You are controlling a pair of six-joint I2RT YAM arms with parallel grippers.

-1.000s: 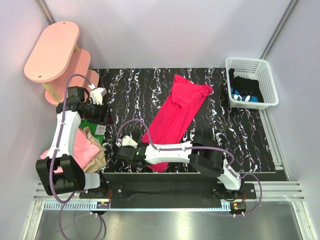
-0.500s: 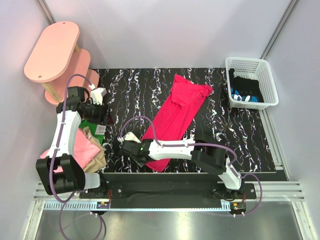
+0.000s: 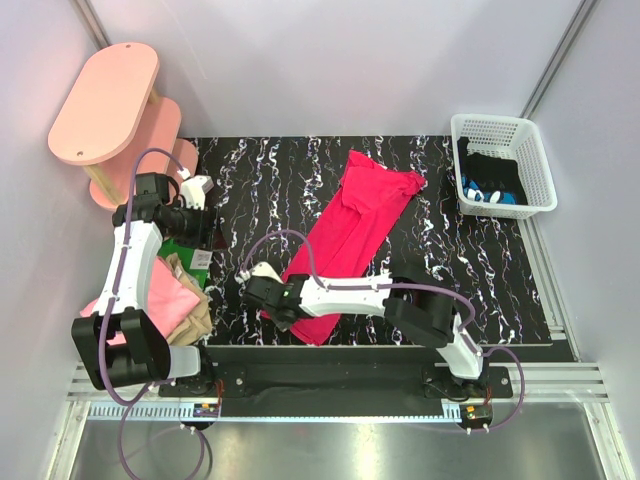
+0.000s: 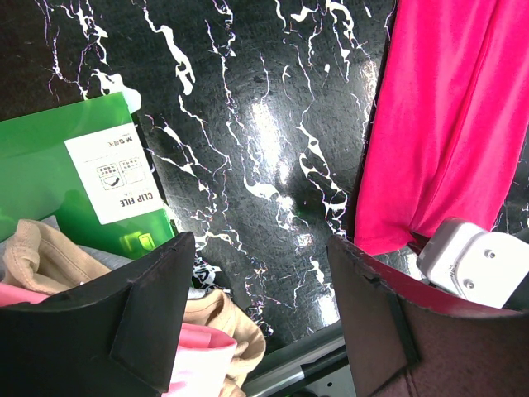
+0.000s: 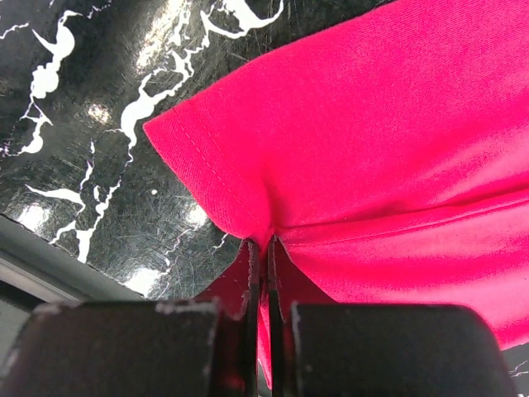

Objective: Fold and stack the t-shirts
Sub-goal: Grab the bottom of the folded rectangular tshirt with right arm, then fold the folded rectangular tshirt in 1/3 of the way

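A crimson-pink t-shirt (image 3: 355, 225) lies folded lengthwise in a long diagonal strip across the middle of the black marbled table (image 3: 260, 180). My right gripper (image 3: 287, 303) is at the strip's near left corner. In the right wrist view its jaws (image 5: 263, 252) are shut on a pinch of the crimson cloth (image 5: 380, 141) beside the hem corner. A light pink t-shirt (image 3: 150, 300) and a tan t-shirt (image 3: 192, 300) lie heaped at the table's left front. My left gripper (image 3: 197, 225) hangs open and empty above the table's left side (image 4: 260, 318), near the tan shirt (image 4: 227, 318).
A green clip file (image 3: 188, 256) (image 4: 58, 178) lies under the left gripper, partly beneath the shirt heap. Pink oval shelves (image 3: 110, 100) stand at the back left. A white basket (image 3: 530, 150) holding dark items sits at the back right. The table's front rail (image 3: 350, 352) runs just below the right gripper.
My right gripper stayed at the crimson shirt's near left corner and shut on the cloth. The left arm has not moved.
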